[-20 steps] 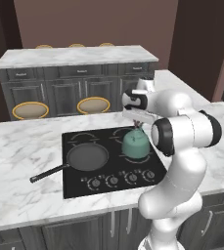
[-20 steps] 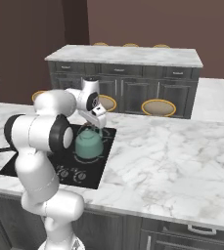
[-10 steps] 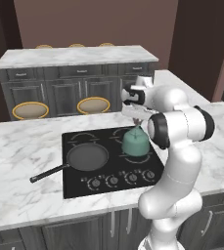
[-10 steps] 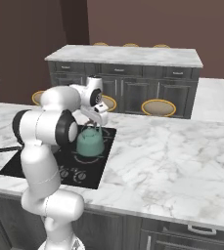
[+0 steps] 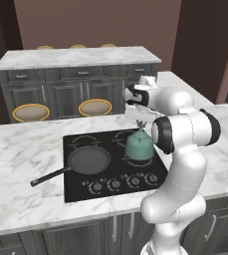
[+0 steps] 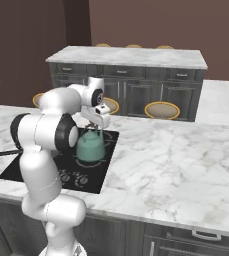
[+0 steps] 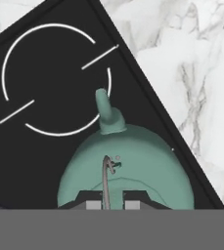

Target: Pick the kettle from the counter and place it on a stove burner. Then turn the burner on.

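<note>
The teal-green kettle (image 5: 139,147) (image 6: 90,147) stands at the front right of the black cooktop (image 5: 85,137), over a stove burner marking. My gripper (image 5: 141,122) (image 6: 97,127) hangs straight above it, open around the kettle's thin wire handle (image 7: 105,180). In the hand view the kettle (image 7: 128,161) lies just under my gripper (image 7: 106,205), with the handle running up between the two finger tips. Its spout points at the bare rear stove burner (image 7: 55,80). White marble counter (image 5: 16,164) (image 6: 176,165) surrounds the cooktop.
A dark frying pan (image 5: 88,160) sits on the front left burner, its long black handle reaching over the counter to the left. A row of control knobs (image 5: 115,184) lines the cooktop's front edge. Behind stands a second marble-topped cabinet island (image 5: 75,57) with round stools.
The arm's upper links have turned slightly. The kettle has shifted slightly over the cooktop and the gripper is open around its handle.
</note>
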Tool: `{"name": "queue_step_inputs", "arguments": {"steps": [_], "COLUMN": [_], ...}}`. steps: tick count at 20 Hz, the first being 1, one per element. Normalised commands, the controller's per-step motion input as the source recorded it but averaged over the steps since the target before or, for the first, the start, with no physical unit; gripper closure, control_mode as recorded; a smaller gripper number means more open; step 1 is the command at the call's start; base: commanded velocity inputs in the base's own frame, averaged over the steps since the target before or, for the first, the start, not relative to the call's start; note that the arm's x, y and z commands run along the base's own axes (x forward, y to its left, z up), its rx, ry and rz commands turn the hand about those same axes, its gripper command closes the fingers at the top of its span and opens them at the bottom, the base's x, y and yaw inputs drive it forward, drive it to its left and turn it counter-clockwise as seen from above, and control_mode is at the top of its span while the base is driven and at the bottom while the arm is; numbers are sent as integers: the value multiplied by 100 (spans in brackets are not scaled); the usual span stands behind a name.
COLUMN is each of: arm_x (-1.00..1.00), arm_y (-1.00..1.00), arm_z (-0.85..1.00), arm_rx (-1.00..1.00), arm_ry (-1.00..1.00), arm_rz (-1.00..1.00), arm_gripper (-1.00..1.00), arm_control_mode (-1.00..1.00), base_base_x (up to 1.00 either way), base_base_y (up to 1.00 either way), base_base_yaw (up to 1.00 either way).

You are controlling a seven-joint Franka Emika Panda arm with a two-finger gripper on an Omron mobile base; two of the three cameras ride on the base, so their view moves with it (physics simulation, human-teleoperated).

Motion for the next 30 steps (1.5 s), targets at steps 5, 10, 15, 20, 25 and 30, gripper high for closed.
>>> {"name": "queue_step_inputs", "arguments": {"steps": [5,10,15,20,25,30], "arm_x": [-8,0,0,0,0,-26], "arm_y": [0,0,7,2,0,0], "arm_z": [0,0,0,0,4,59], "arm_rx": [0,0,0,0,0,0], "arm_ry": [-2,0,-3,-3,0,-17], "arm_rz": [0,0,0,0,0,2], "arm_gripper": [100,100,-100,-100,-100,-100], "arm_control_mode": [-100,-100,-100,-100,-100,-100], "base_base_x": [0,0,0,0,0,0], "base_base_y": [0,0,0,0,0,0], "base_base_yaw": [0,0,0,0,0,0]}}
